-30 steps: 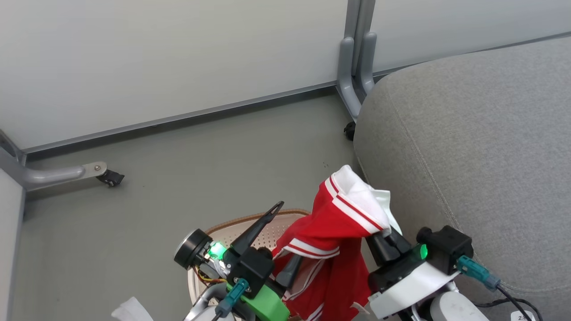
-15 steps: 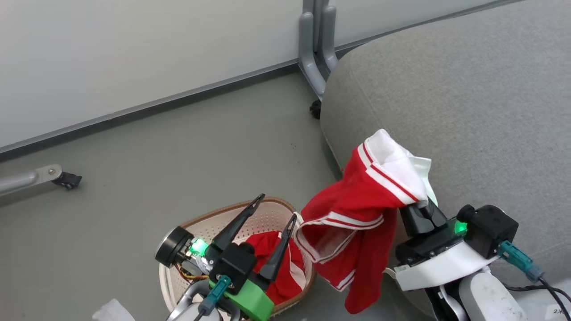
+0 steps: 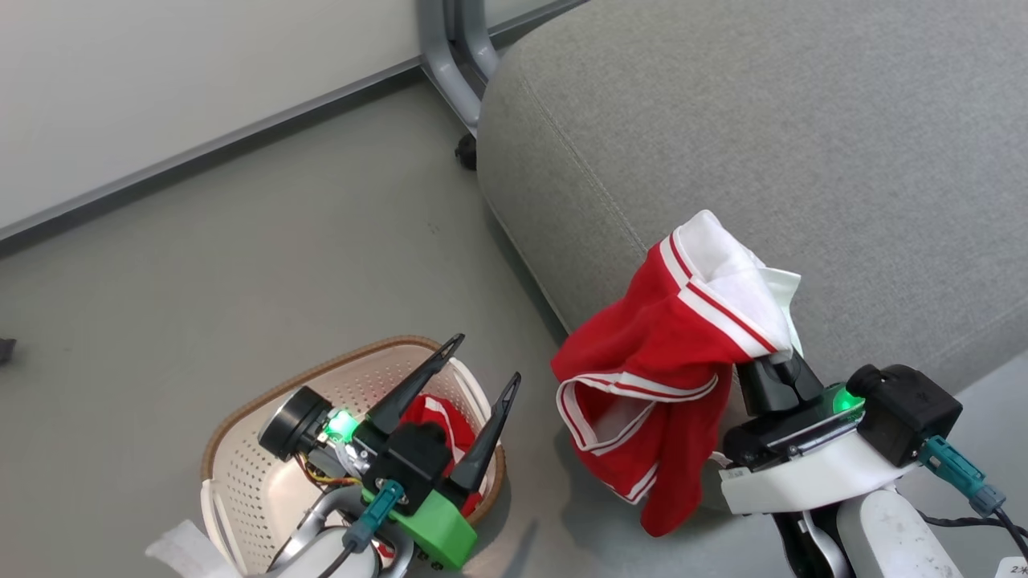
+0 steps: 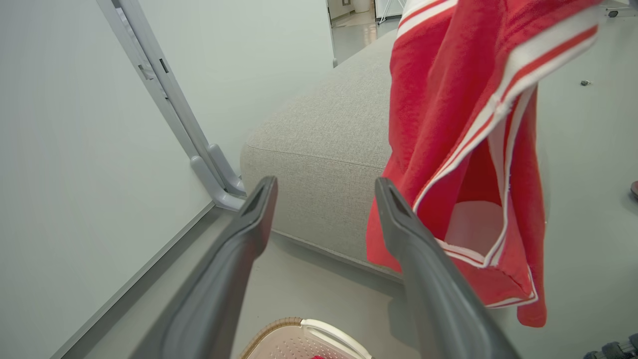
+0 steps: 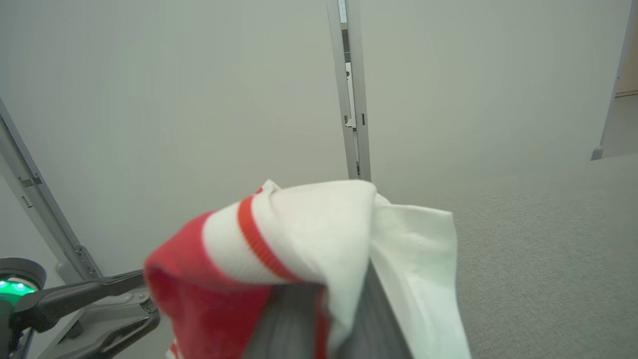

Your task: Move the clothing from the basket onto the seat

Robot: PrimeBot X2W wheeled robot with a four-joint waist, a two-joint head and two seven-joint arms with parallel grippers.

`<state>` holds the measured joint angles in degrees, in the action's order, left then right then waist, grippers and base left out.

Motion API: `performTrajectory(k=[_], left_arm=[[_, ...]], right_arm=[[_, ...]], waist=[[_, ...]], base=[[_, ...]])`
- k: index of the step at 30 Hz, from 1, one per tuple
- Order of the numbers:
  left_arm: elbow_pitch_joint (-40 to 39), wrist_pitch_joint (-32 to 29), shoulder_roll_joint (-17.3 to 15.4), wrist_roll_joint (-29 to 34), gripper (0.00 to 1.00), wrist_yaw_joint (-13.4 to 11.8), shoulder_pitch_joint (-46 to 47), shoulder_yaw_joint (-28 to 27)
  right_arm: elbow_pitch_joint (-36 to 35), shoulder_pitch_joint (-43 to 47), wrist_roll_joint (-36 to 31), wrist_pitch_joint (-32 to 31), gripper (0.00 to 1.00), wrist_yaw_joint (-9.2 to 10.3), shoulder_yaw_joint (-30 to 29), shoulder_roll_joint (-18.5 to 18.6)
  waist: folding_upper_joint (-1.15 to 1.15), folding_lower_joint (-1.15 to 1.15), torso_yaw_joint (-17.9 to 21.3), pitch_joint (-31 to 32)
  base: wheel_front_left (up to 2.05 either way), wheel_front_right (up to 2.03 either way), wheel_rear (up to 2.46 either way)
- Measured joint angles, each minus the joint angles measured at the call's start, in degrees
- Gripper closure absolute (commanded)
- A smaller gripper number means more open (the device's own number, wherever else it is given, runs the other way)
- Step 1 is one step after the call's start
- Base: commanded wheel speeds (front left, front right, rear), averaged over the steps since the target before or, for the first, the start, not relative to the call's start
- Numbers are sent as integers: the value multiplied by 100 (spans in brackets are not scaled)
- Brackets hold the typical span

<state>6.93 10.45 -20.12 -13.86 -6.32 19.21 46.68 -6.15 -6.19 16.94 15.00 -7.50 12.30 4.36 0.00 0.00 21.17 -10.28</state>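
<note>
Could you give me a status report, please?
Right gripper shut on red garment, hanging at seat edge. Left gripper open above basket, second garment inside. Nothing blocking.

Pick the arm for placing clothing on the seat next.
Right. The right pincer is shut on a red garment hanging beside the seat; the left pincer is open, empty, above the basket.

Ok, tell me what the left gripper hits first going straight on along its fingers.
Probably the side face of the seat, framed between the open fingers of the left gripper. The hanging red garment sits just right of that line and might brush; depth is unclear.
</note>
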Motion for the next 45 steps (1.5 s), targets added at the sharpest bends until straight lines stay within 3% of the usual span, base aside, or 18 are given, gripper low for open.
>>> performTrajectory(k=[10,19,24,32,36,40,45], left_arm=[[-155,-157,-110,-55,0,188,207,44],[-389,-288,-131,-581,0,671,404,-20],[-609,-383,-267,-676,0,824,530,-38],[-913,-469,-621,-449,0,928,745,-8],[-1005,-454,-638,-461,0,926,779,-30],[-991,-370,-616,-456,0,936,925,-30],[-860,-216,-433,-459,0,965,1081,-7]], right_arm=[[-223,-71,19,0,100,0,-113,-122],[-928,-1194,345,-1,100,0,-876,-104],[-991,-2447,713,0,100,0,-1426,320],[-322,-4810,872,1,100,-1,-2033,1872],[347,-5356,689,9,100,-1,-2227,2495],[1061,-5224,441,10,100,-1,-2404,2562],[1941,-4200,-48,8,100,-1,-2902,2339]], waist=[[0,0,412,-601],[0,0,435,-1294],[0,0,354,-1735],[0,1,112,-2501],[0,1,-93,-2860],[0,1,-340,-3176],[0,0,-700,-3427]], base=[[0,0,0],[0,0,0],[0,0,0],[0,0,0],[0,0,0],[0,0,0],[0,0,0]])
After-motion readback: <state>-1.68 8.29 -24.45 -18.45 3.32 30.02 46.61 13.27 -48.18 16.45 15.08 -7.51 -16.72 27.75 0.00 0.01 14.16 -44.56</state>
